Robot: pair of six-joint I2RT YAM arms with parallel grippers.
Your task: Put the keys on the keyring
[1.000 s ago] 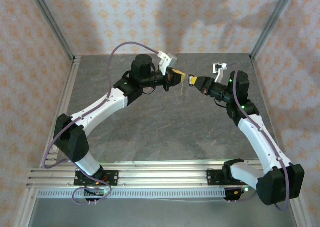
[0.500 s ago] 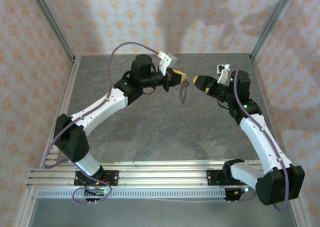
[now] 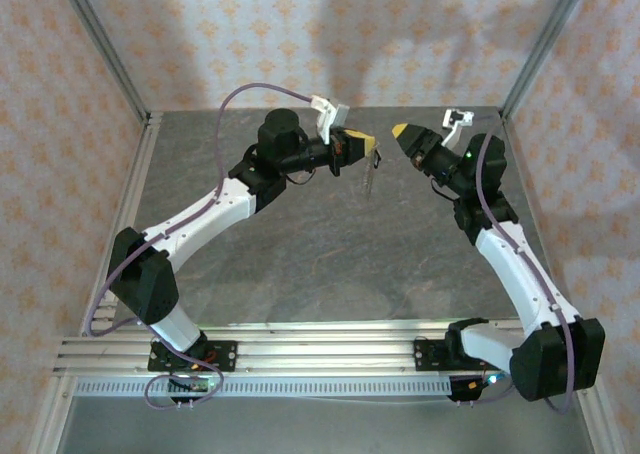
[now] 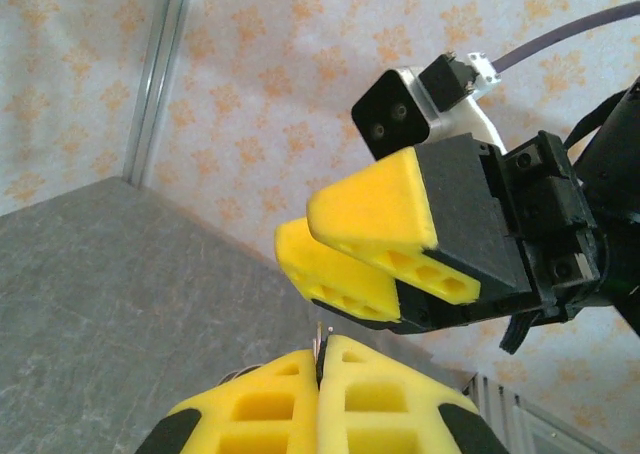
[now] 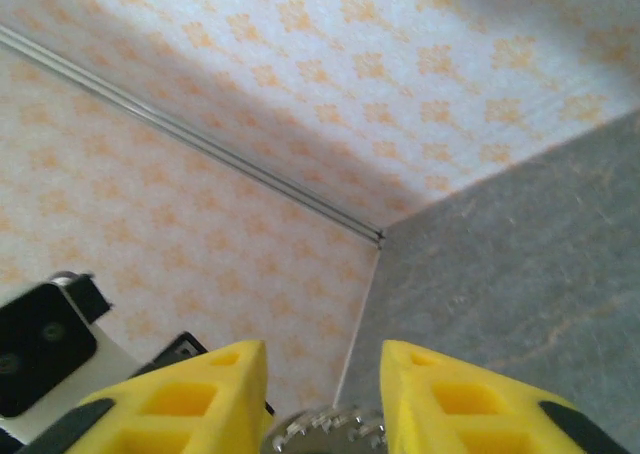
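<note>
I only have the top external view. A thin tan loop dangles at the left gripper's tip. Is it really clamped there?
Observer: On the left wrist view, the left gripper has its yellow fingers pressed together, and a thin pale sliver pokes out of the seam. So the thin tan floppy keyring loop hangs from a shut grip.
Operator: And the right gripper, is it carrying anything?
Observer: On the right wrist view, the right gripper has its yellow fingers apart with nothing between them. The patterned wall shows through the gap.
</note>
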